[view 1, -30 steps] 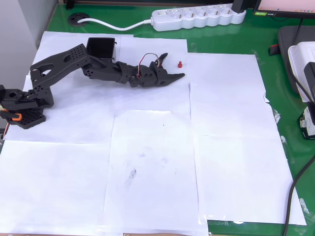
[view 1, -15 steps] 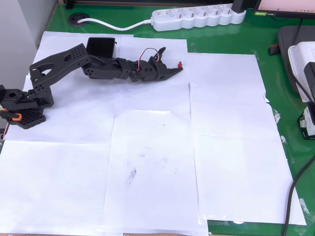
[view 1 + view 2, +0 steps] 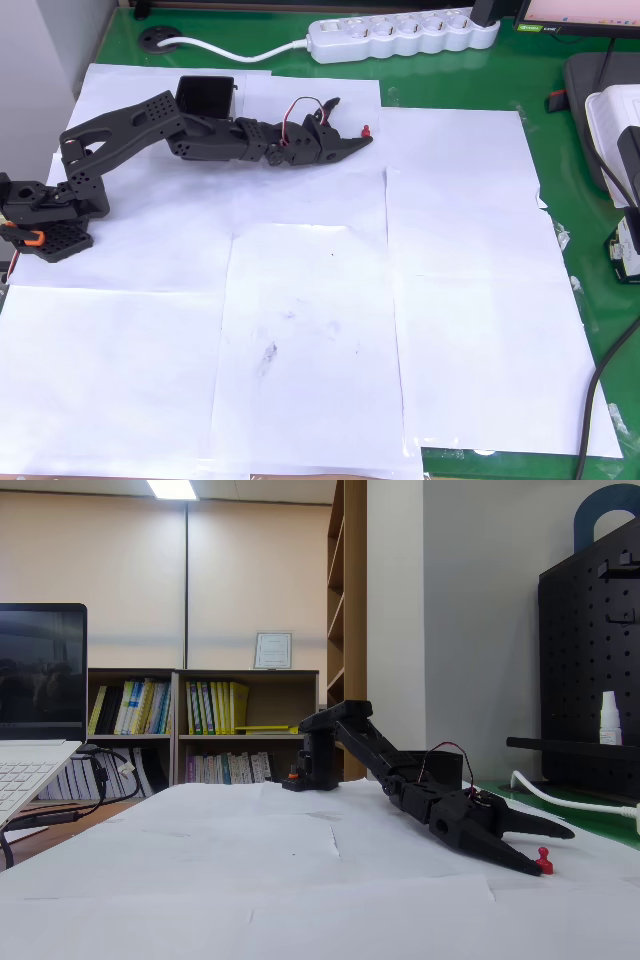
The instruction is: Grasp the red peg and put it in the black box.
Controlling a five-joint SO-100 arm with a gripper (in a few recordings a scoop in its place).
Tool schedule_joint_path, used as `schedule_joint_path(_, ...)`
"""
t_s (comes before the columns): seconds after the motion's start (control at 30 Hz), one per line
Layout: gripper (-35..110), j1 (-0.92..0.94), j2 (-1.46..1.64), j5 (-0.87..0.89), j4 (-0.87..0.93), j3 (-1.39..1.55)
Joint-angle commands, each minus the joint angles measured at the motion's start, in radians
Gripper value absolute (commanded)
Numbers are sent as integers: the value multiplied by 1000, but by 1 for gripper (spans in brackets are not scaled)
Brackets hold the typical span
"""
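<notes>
The red peg point(image 3: 367, 130) stands on the white paper, a tiny bright red piece just off the tip of the long lower finger point(image 3: 358, 146). My black gripper point(image 3: 352, 121) is open, its jaws spread with the peg at their mouth. The fixed view has the peg point(image 3: 543, 859) upright beside the lower fingertip, under the gripper point(image 3: 555, 852), which lies low over the paper. I cannot tell whether a finger touches the peg. The black box point(image 3: 205, 96) sits at the back left behind my upper arm, its top open.
White paper sheets point(image 3: 320, 330) cover a green table. A white power strip point(image 3: 400, 35) with its cable runs along the far edge. White and black devices point(image 3: 615, 130) crowd the right edge. A laptop point(image 3: 30, 750) stands at the left of the fixed view.
Over the last second the gripper swung toward the far edge, bringing its long finger up beside the peg. The peg has stayed in place. Little changed in the last half second.
</notes>
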Motion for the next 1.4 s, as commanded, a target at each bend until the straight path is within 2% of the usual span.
schedule_joint_path(0.0,14,-18,-8,0,20,72)
schedule_joint_path(0.13,0,-17,-8,-6,31,72)
schedule_joint_path(0.6,0,-11,-57,-60,106,75)
schedule_joint_path(0.8,0,-2,-187,-66,422,268)
schedule_joint_path(1.03,0,-40,-411,-77,638,460)
schedule_joint_path(1.2,0,-91,-624,-72,767,480)
schedule_joint_path(1.37,0,-150,-896,-51,1086,433)
